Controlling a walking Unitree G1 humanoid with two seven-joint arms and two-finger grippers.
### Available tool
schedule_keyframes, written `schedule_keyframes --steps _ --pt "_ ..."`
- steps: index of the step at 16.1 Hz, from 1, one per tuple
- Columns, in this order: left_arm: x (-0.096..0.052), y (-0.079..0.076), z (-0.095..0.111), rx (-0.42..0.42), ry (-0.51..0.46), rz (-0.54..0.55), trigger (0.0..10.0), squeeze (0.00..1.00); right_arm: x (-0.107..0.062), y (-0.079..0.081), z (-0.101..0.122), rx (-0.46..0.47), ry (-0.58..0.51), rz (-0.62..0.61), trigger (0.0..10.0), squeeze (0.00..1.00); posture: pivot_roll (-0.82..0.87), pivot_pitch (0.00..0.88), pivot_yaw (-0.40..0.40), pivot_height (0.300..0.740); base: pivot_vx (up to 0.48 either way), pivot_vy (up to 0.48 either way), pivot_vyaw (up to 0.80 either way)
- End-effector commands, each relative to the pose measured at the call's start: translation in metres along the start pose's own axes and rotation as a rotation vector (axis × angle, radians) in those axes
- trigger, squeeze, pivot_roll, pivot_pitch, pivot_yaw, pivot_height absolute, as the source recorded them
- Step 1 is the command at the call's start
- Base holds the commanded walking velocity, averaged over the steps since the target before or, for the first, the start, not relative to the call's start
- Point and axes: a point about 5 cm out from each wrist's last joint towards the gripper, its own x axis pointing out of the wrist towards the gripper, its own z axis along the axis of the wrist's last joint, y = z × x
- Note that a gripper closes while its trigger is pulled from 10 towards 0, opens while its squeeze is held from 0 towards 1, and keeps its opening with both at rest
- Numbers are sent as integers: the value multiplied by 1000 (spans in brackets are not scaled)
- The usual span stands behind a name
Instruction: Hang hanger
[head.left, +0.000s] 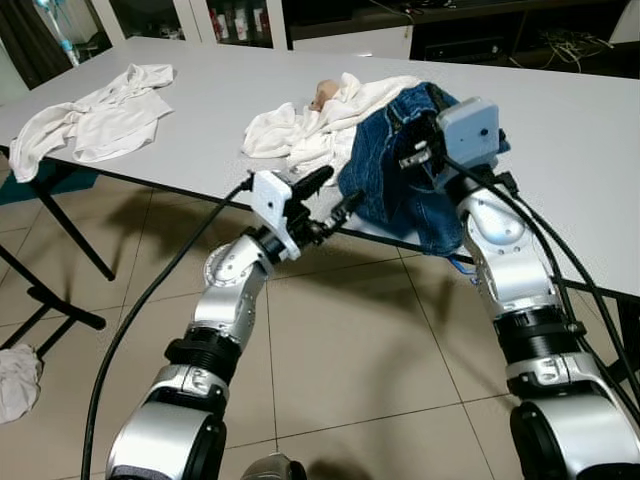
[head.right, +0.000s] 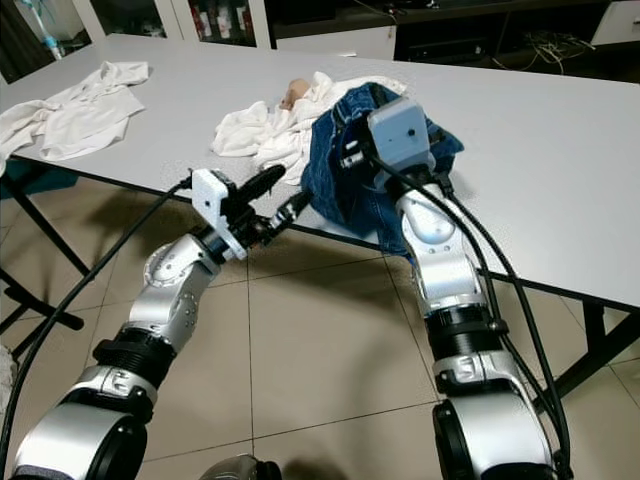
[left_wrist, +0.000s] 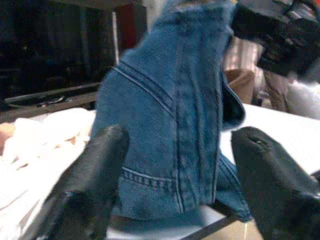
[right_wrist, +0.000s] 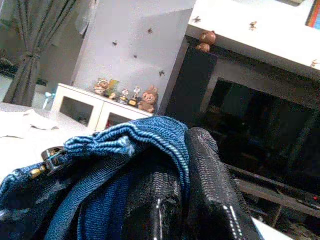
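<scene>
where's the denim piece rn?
The denim garment is on the near edge of the white table, draping over it, right of the white clothes pile; the right tool pinches its top fold.

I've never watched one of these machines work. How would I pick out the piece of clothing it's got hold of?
Start at the long white table and go to the edge nearest the robot, where a heap of clothes sits. The blue denim garment spills over that edge, pinched by the right gripper, with the left gripper open beside it. It is the only dark blue piece; the white clothes next to it are pale.
</scene>
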Motion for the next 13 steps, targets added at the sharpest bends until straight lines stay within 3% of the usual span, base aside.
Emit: schedule_keyframes --steps 1,7,10,13 --pt "0 -4 1 33 3 -32 10000 0 9 0 14 -3 -49 -12 10000 0 -54 0 119 740 0 0 0" --pt "-1 -8 -3 150 47 -63 10000 0 15 17 22 32 -44 9 10000 0 -52 0 117 740 0 0 0" --pt "1 4 -7 215 117 47 10000 0 12 28 26 67 -47 43 10000 0 -53 0 118 740 0 0 0" --pt "3 9 -5 207 119 88 10000 0 11 32 34 105 -60 61 10000 0 -57 0 120 740 0 0 0"
